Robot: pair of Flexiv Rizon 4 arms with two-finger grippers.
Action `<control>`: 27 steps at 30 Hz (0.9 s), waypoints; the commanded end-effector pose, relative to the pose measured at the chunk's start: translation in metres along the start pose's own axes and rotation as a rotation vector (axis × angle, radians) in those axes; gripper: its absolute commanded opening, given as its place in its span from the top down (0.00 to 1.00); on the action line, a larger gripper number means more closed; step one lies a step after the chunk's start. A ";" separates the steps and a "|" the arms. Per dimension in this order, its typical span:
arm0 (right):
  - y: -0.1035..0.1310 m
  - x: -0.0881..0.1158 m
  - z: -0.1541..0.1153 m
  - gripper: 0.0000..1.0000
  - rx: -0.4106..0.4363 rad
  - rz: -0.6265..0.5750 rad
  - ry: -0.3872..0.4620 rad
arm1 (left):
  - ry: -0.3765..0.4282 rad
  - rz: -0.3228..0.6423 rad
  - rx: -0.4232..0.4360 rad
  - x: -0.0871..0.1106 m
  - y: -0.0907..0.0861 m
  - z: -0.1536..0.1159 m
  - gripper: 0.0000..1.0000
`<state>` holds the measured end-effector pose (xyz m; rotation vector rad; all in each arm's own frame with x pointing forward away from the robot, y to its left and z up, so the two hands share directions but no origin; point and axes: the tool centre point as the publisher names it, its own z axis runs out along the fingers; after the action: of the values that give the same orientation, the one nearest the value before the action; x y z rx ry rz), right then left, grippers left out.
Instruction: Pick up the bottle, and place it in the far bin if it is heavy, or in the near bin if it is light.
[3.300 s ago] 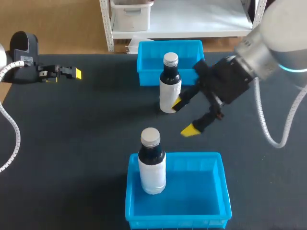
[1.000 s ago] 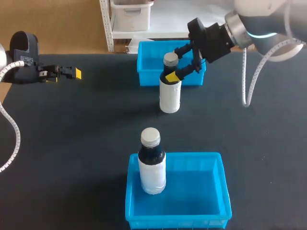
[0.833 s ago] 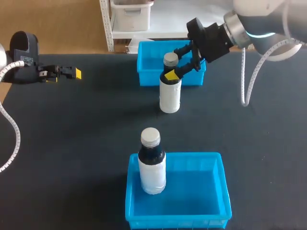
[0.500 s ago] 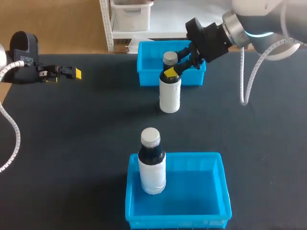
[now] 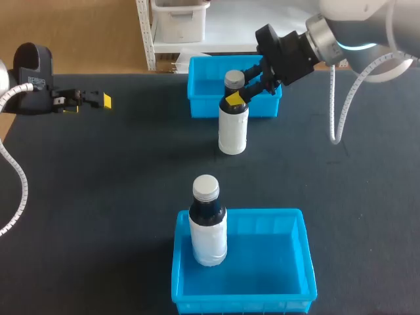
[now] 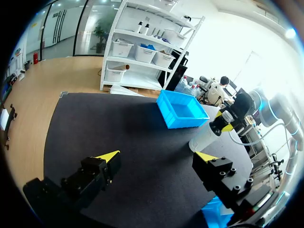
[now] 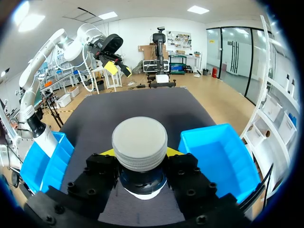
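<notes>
A dark bottle (image 5: 232, 128) with a white label and a grey cap stands on the black table just in front of the far blue bin (image 5: 197, 105). My right gripper (image 5: 239, 88) comes in from the right and is shut on the bottle's neck just below the cap. In the right wrist view the cap (image 7: 139, 142) sits between the two fingers of the right gripper (image 7: 139, 166). A near blue bin (image 5: 303, 262) holds a second, similar bottle (image 5: 209, 230) in its left corner. My left gripper (image 5: 98, 100) hovers open at the far left, holding nothing (image 6: 159, 156).
From the left wrist, the held bottle (image 6: 204, 137) shows beside the far bin (image 6: 183, 111). Bare black tabletop (image 5: 118, 170) lies between the left arm and the bins. The right wrist view has the far bin (image 7: 218, 152) on one side and the near bin (image 7: 42, 159) on the other.
The right gripper's fingers have closed on the bottle's neck. The bottle has stayed in about the same place on the table. The left arm has not moved.
</notes>
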<state>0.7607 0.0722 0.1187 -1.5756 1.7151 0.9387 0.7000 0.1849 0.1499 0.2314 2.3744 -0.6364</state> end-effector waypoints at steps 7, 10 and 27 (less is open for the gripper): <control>0.007 -0.013 -0.030 1.00 0.047 -0.023 -0.006 | 0.000 0.000 0.000 0.000 0.000 0.000 0.00; 0.010 -0.022 -0.042 1.00 0.057 -0.042 -0.001 | 0.000 0.000 0.000 0.000 0.000 0.000 0.00; 0.033 -0.043 -0.123 1.00 0.110 -0.056 -0.034 | 0.000 0.000 0.000 0.000 0.000 0.000 0.00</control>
<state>0.7471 0.0116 0.2152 -1.5450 1.6573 0.8484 0.7000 0.1849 0.1499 0.2314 2.3744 -0.6364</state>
